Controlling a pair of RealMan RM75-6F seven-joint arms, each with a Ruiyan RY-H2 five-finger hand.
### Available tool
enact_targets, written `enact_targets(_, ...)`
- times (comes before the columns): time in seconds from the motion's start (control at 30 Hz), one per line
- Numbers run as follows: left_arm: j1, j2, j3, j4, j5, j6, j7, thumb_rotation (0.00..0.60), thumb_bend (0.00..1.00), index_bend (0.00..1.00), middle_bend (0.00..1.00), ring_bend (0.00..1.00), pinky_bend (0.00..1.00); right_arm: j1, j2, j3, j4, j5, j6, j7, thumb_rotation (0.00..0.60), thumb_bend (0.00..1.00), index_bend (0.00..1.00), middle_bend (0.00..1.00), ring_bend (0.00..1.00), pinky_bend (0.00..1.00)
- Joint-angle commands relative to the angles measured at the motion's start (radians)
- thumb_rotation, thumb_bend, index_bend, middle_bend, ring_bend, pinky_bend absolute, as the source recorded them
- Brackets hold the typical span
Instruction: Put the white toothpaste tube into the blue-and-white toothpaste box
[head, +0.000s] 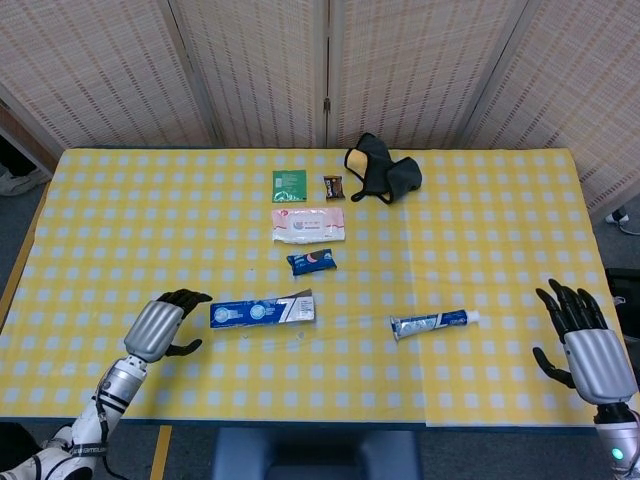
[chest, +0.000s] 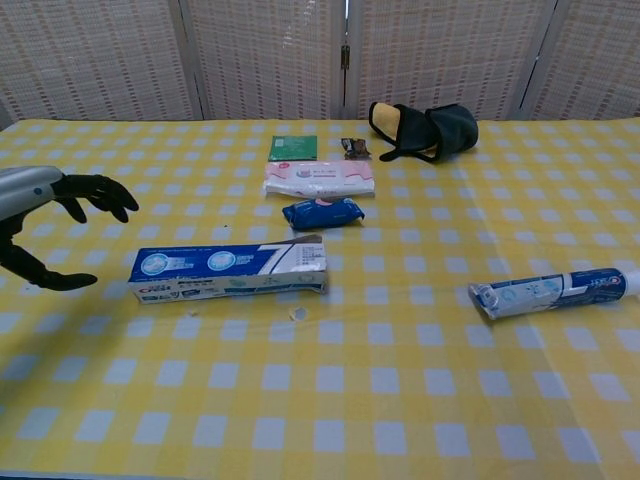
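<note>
The blue-and-white toothpaste box (head: 262, 311) (chest: 228, 271) lies flat near the table's middle, its opened flap end pointing right. The white toothpaste tube (head: 430, 323) (chest: 550, 292) lies on the cloth to the right of the box, cap end pointing right. My left hand (head: 160, 323) (chest: 45, 215) hovers just left of the box with fingers spread and thumb apart, holding nothing. My right hand (head: 588, 347) stands at the table's right front edge, fingers spread upward, empty, well right of the tube; the chest view does not show it.
Behind the box lie a small blue packet (head: 311, 261), a white wipes pack (head: 308, 224), a green sachet (head: 289, 181), a small dark snack bar (head: 334, 185) and a black pouch (head: 382, 170). A yellow checked cloth (head: 480, 230) covers the table. A small white cap (chest: 297, 314) lies by the box.
</note>
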Motion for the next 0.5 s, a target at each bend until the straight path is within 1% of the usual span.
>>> enact_targets(0.03, -0.036, -0.038, -0.012, 0.025, -0.012, -0.034, -0.008, 0.600, 0.27, 0.25, 0.32, 0.21, 0.30, 0.002, 0.001, 0.002, 0.000, 0.008, -0.007, 0.004, 0.600, 0.36, 0.00, 0.00, 0.00, 0.00)
enact_targets(0.27, -0.109, -0.120, -0.045, 0.098, -0.062, -0.105, -0.043, 0.600, 0.27, 0.25, 0.32, 0.21, 0.29, 0.007, 0.008, 0.009, 0.000, 0.031, -0.024, 0.018, 0.600, 0.36, 0.00, 0.00, 0.00, 0.00)
enact_targets(0.4, -0.147, -0.175, -0.062, 0.157, -0.091, -0.133, -0.042, 0.600, 0.27, 0.25, 0.32, 0.21, 0.29, 0.006, 0.014, 0.016, 0.002, 0.044, -0.026, 0.033, 0.600, 0.36, 0.00, 0.00, 0.00, 0.00)
enact_targets(0.5, -0.168, -0.196, -0.069, 0.176, -0.120, -0.162, -0.049, 0.600, 0.27, 0.25, 0.32, 0.20, 0.29, 0.003, 0.018, 0.020, 0.005, 0.051, -0.020, 0.044, 0.600, 0.36, 0.00, 0.00, 0.00, 0.00)
